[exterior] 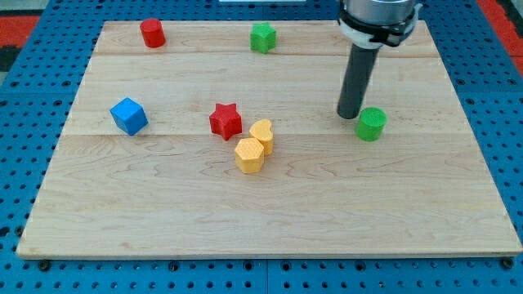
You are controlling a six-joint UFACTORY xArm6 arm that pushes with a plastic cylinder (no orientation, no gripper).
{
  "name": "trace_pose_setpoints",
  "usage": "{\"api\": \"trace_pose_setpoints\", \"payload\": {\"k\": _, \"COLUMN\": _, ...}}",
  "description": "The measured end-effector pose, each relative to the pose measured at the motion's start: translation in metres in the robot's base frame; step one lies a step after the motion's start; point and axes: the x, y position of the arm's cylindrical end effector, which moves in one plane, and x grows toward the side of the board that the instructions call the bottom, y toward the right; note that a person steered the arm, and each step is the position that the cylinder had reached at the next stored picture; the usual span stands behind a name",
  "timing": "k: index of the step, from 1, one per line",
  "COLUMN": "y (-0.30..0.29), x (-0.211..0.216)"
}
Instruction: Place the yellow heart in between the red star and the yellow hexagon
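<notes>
arm: enters from view's top right | rod: upright | my tip (349, 114): on board

Pale matt wooden board (270, 204) with visible grain, matt plastic-looking blocks, blue perforated surround (24, 122)

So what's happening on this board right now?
A robot arm with a dark rod is pushing blocks around a wooden board. My tip sits toward the view's right, just left of the green cylinder, well away from the task blocks. The yellow heart is wedged close against the red star and the yellow hexagon, to the star's right and just above the hexagon, not squarely between them.
</notes>
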Motion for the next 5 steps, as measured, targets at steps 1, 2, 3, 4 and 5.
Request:
{"api": "trace_pose_setpoints", "payload": {"k": 1, "y": -0.010, "x": -0.014}}
{"api": "trace_pose_setpoints", "payload": {"k": 2, "y": -0.010, "x": -0.020}}
{"api": "trace_pose_setpoints", "payload": {"k": 3, "y": -0.014, "x": -0.022}}
{"api": "trace_pose_setpoints", "payload": {"k": 4, "y": -0.026, "x": -0.022}}
{"api": "trace_pose_setpoints", "payload": {"k": 5, "y": -0.033, "x": -0.022}}
